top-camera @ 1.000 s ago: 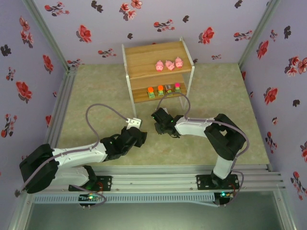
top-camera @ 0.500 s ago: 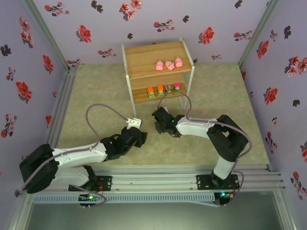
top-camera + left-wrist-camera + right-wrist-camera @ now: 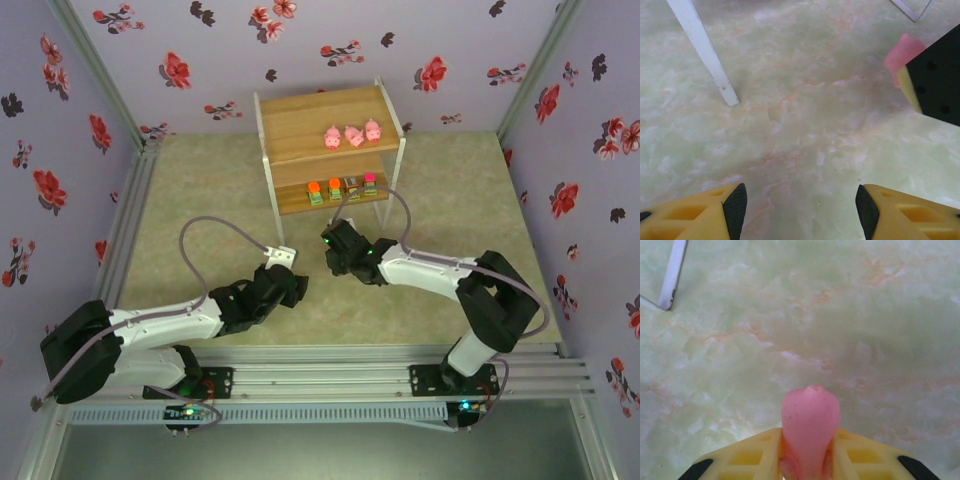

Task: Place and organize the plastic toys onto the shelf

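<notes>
Here, pinched between the ribbed yellow pads of the right gripper (image 3: 807,457): a smooth, glossy pink pig (image 3: 810,422), rounded end forward, over the bare surface just in front of the shelf (image 3: 310,125). To its left and close by, the left gripper (image 3: 800,207), spread wide with nothing between its yellow, black-tipped fingers, low over the same surface.

Underneath, a matte pale green tabletop (image 3: 200,190), veined with orange like marble. All round, lavender walls (image 3: 150,60) printed with red and dark flowers.

At the far middle, light wooden boards in two tiers on thin white metal legs. On the top board, toward the right, three more pink pigs (image 3: 352,135) in a row; on the lower board, four small blocks (image 3: 342,188) side by side, topped orange, grey and magenta. Ahead of the left gripper, a white shelf leg (image 3: 702,50); over the left arm, an arching grey cable (image 3: 214,219).
</notes>
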Available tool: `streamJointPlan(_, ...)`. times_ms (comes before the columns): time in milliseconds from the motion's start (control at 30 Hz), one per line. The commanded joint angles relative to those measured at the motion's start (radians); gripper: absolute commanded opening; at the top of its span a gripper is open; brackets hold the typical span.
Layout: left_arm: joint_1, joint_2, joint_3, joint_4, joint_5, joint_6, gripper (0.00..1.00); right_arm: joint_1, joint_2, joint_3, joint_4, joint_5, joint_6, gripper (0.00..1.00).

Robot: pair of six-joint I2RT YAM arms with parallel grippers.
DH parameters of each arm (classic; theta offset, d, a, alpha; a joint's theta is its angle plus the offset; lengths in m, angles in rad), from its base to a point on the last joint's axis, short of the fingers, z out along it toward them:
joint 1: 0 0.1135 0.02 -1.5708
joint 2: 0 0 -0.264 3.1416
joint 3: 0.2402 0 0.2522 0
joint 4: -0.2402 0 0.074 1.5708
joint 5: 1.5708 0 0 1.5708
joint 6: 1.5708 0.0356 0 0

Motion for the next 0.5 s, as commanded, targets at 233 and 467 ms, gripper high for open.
streamJointPlan(233, 0.008, 0.009, 0.002, 0.019, 0.011, 0.03, 0.64, 0.024, -0.121, 0.033, -0.154, 0.064, 0.056, 0.22)
streamJointPlan(467, 0.008, 0.013, 0.003, 0.019, 0.018, 0.035, 0.64, 0.052, -0.182, 0.112, -0.252, 0.085, 0.064, 0.23)
